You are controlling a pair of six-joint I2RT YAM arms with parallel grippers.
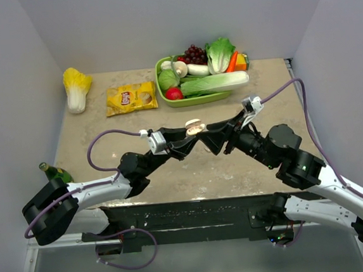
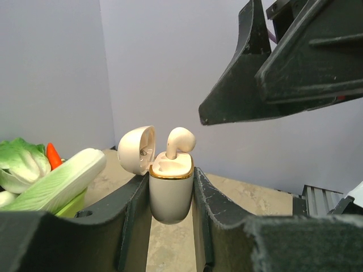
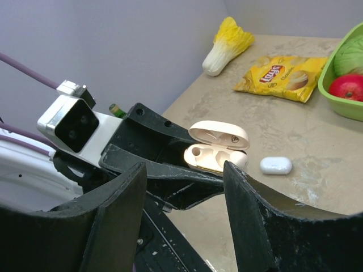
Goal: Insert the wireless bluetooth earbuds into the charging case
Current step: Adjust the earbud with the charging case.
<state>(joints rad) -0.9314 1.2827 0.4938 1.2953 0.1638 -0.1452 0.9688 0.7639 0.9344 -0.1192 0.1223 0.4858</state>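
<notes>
Case (image 2: pixel 170 192) clamped in L claw (image 2: pixel 170 184), lid open.

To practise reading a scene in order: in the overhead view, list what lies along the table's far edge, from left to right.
From the left: yellow-leaved cabbage → bag of chips → green basket filled with vegetables and fruit.

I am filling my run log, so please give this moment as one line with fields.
left gripper: shut on charging case | lid: open | earbud: one upright in case | right gripper: open, empty
</notes>
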